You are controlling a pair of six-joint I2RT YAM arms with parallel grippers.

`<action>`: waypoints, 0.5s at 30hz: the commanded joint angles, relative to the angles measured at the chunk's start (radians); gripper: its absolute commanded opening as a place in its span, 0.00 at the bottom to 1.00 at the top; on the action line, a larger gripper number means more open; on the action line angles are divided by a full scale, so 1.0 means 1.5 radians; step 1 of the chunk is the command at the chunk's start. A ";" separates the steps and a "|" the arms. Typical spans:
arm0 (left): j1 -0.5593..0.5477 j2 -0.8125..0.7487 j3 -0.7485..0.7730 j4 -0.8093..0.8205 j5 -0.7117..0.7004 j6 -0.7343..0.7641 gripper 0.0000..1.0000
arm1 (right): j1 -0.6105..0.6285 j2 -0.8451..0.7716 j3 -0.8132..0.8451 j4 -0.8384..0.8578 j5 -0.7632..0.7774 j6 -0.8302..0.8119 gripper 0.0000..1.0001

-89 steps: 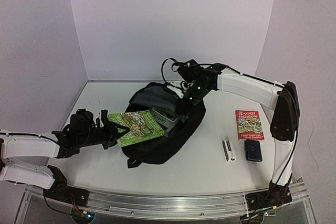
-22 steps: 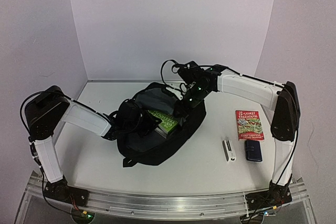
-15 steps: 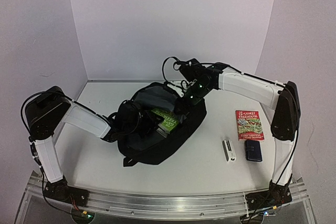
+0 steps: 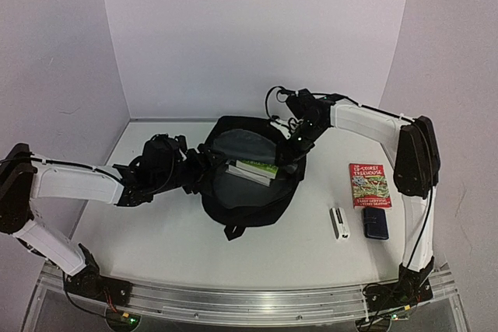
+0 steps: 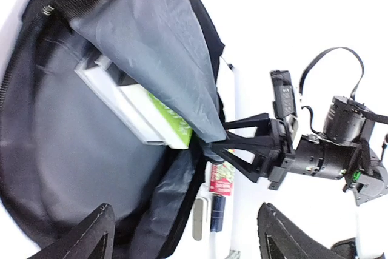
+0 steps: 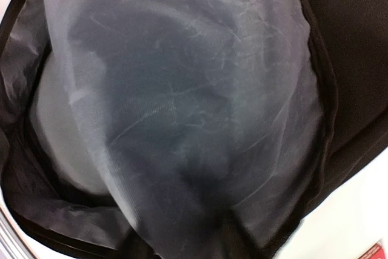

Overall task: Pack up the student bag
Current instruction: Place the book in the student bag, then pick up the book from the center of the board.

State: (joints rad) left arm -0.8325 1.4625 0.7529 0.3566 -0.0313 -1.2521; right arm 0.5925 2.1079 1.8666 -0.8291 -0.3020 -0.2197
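Observation:
The student bag (image 4: 249, 204) lies open mid-table, its grey-lined flap (image 5: 157, 47) lifted. A green-covered book (image 4: 259, 167) (image 5: 160, 122) lies inside on the grey lining. My left gripper (image 4: 201, 167) (image 5: 188, 235) hovers at the bag's left rim, open and empty, one black fingertip (image 5: 100, 235) at each side of its view. My right gripper (image 4: 294, 148) (image 5: 225, 141) is at the bag's far right rim, its fingers converging on the tip of the flap's lining and holding it up. In the right wrist view grey lining (image 6: 182, 119) fills the frame and hides the fingers.
Right of the bag lie a red book (image 4: 369, 185) (image 5: 222, 180), a small white device (image 4: 338, 221) (image 5: 199, 219) and a dark-blue case (image 4: 376, 221) (image 5: 217, 211). Walls close the table at the back and on both sides.
My left gripper let go of the green book, opened, and drew back left out of the bag. The book now rests inside. The right gripper shifted slightly right with the flap.

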 commanded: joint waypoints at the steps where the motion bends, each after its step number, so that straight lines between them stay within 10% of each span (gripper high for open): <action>1: -0.002 -0.048 -0.007 -0.080 -0.045 0.038 0.84 | 0.003 -0.020 0.007 0.013 -0.018 0.007 0.52; 10: -0.002 -0.106 -0.006 -0.146 -0.049 0.068 0.90 | -0.016 -0.142 -0.023 0.001 -0.030 0.052 0.91; 15: -0.002 -0.131 -0.015 -0.157 -0.050 0.068 0.92 | -0.088 -0.232 -0.107 0.001 -0.001 0.071 0.93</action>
State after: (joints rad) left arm -0.8326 1.3174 0.7408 0.1529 -0.0834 -1.1746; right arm 0.5557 1.8967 1.7834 -0.8238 -0.3396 -0.1486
